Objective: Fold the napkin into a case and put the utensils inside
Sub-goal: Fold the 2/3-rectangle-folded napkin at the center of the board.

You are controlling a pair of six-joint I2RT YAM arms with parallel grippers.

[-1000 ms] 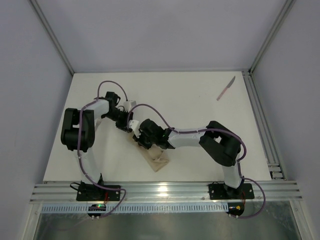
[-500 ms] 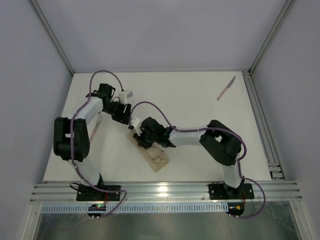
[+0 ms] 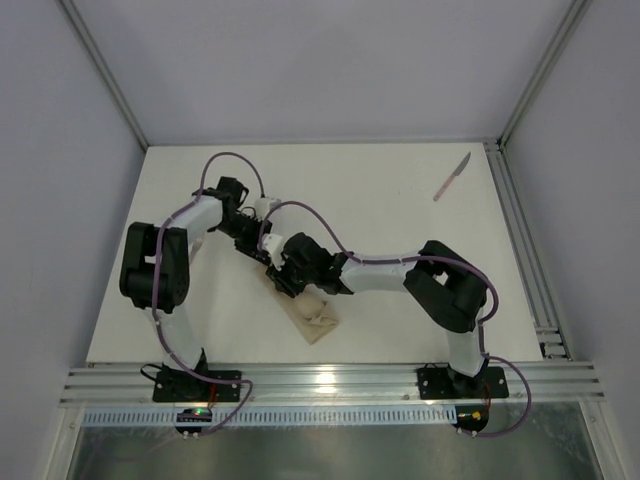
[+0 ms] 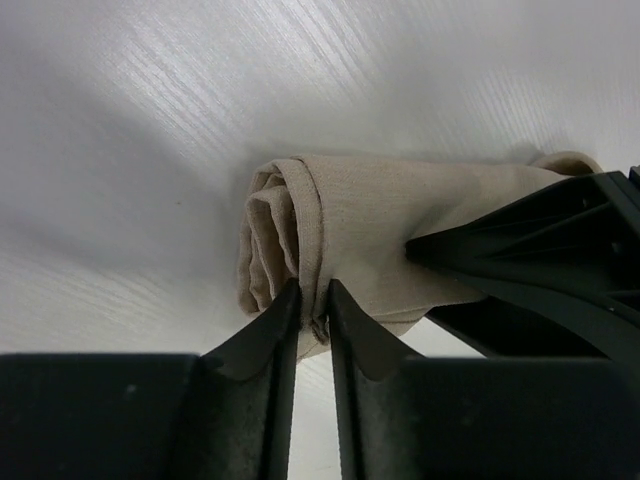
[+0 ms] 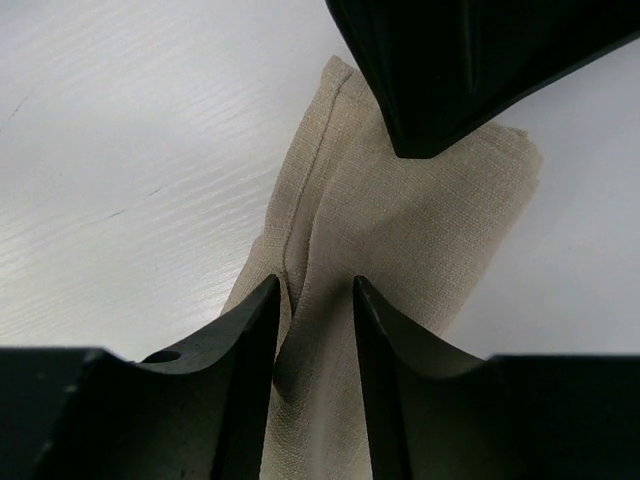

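The beige napkin point(image 3: 316, 318), folded into a narrow tapered case, lies near the table's front middle. My left gripper point(image 3: 264, 254) is at its far end; in the left wrist view it point(image 4: 313, 300) is shut on a hem of the rolled cloth point(image 4: 370, 215). My right gripper point(image 3: 284, 279) is just behind it on the cloth; in the right wrist view its fingers are apart over the napkin point(image 5: 420, 230). The knife point(image 3: 452, 176), pink handle and grey blade, lies at the far right. The silvery utensil is partly in view beside my left arm.
The right gripper's black finger point(image 4: 540, 235) crosses the left wrist view over the cloth, and the left gripper's finger point(image 5: 450, 60) fills the top of the right wrist view. An aluminium rail point(image 3: 520, 240) runs along the table's right edge.
The left gripper has stayed at the napkin's far end, shutting on its hem. The right gripper has stayed on the cloth.
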